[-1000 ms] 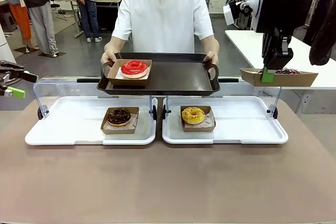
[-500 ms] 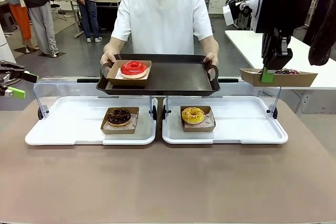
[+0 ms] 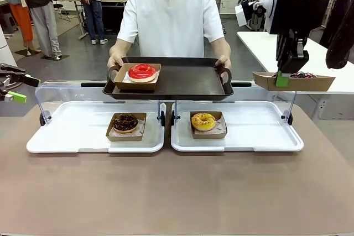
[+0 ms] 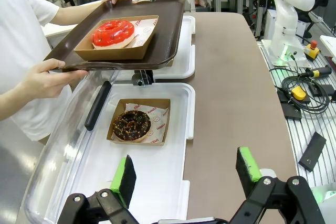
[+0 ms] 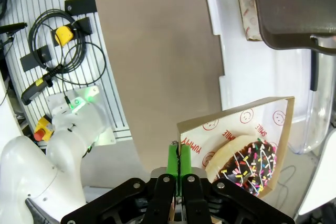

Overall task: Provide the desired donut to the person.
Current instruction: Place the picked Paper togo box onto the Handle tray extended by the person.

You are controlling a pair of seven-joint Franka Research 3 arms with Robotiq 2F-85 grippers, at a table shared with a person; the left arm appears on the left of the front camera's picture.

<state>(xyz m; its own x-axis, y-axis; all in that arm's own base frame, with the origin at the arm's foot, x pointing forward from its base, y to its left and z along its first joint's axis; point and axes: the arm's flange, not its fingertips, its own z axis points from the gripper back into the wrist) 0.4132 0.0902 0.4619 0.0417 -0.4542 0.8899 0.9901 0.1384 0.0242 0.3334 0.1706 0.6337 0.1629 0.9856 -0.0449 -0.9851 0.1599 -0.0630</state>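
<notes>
The right gripper (image 3: 282, 79) is clenched on the near wall of a cardboard box (image 5: 247, 137), the sprinkled chocolate donut (image 5: 251, 163) sitting in it just beside the pinching fingers. Well off from that box, the person (image 3: 172, 17) holds a brown tray (image 3: 185, 84) carrying a red donut (image 3: 142, 72). The left gripper (image 4: 186, 174) stands released and empty, a chocolate donut (image 4: 132, 125) lying beyond its fingertips in a white bin (image 4: 173, 182).

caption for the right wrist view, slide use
Shut right gripper pinches the rim of a brown cardboard tray carrying a chocolate sprinkled donut above the table.
</notes>
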